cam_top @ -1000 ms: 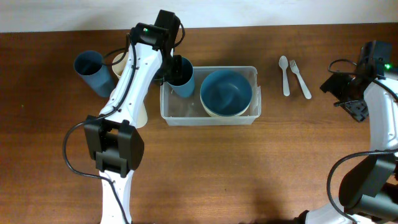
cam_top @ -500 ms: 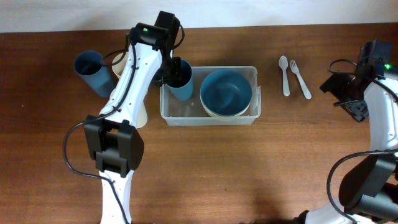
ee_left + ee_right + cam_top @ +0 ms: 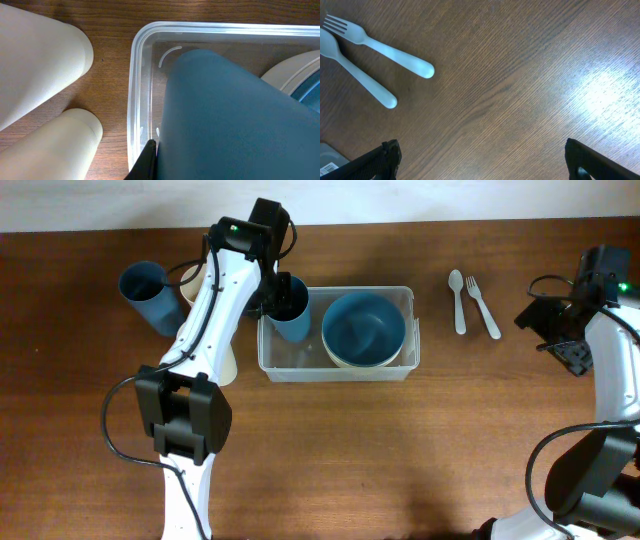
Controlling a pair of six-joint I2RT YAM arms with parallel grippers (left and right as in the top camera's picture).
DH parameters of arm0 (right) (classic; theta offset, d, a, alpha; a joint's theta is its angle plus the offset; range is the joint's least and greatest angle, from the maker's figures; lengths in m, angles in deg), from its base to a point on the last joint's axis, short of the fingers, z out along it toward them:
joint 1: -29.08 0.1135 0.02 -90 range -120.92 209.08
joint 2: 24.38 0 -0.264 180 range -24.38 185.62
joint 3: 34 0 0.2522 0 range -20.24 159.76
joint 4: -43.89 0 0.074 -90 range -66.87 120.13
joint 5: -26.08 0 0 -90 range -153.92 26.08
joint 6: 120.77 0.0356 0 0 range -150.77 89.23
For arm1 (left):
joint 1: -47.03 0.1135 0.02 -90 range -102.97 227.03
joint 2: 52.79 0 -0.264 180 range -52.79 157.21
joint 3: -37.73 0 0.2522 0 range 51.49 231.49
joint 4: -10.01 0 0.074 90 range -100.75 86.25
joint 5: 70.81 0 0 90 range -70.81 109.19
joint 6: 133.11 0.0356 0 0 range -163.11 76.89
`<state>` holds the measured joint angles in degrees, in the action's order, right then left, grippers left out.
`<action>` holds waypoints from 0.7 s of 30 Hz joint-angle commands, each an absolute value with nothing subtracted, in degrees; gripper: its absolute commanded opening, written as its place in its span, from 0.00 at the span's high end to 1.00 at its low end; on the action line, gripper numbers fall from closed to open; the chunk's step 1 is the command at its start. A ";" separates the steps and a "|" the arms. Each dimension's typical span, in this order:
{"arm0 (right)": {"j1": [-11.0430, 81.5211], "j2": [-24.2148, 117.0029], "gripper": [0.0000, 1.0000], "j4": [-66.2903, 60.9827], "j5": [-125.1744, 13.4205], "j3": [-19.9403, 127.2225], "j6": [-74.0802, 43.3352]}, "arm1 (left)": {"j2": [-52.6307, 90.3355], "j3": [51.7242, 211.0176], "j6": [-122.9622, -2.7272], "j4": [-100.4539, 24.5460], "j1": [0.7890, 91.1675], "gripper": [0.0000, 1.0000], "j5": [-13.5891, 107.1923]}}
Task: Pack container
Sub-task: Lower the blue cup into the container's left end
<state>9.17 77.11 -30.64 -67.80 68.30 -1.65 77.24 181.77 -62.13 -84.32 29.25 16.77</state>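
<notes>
The clear container [image 3: 335, 374] stands mid-table. In its right half a blue bowl [image 3: 363, 328] is nested in a cream bowl. My left gripper [image 3: 272, 292] is shut on a blue cup [image 3: 291, 308] and holds it tilted in the container's left half. In the left wrist view the cup [image 3: 235, 115] fills the frame inside the container's rim [image 3: 134, 75], with one black finger [image 3: 146, 162] against its side. My right gripper [image 3: 553, 336] is open and empty over bare wood at the far right, its fingers [image 3: 482, 160] spread wide.
A second blue cup [image 3: 148, 295] lies at the far left. Cream cups [image 3: 192, 280] [image 3: 226, 364] lie beside the left arm, and also show in the left wrist view [image 3: 40, 65]. A white spoon [image 3: 457, 300] and fork [image 3: 483, 307] lie right of the container, and show in the right wrist view [image 3: 360, 75] [image 3: 385, 52].
The left gripper and its blue cup have shifted very slightly toward the near side in the container. The right arm has not moved.
</notes>
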 commanded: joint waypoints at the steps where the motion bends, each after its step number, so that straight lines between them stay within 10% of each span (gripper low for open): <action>1: 9.11 77.16 0.01 -30.49 -68.91 67.88 -1.62 | 77.96 181.93 -61.41 -84.24 29.40 0.98 15.96; 21: 9.11 77.16 0.01 -30.49 -68.89 67.88 -1.62 | 79.63 181.93 -61.41 -84.39 29.40 0.86 16.40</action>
<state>9.17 77.11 -30.64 -67.80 68.30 -1.67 79.08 181.77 -62.07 -84.30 29.25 16.79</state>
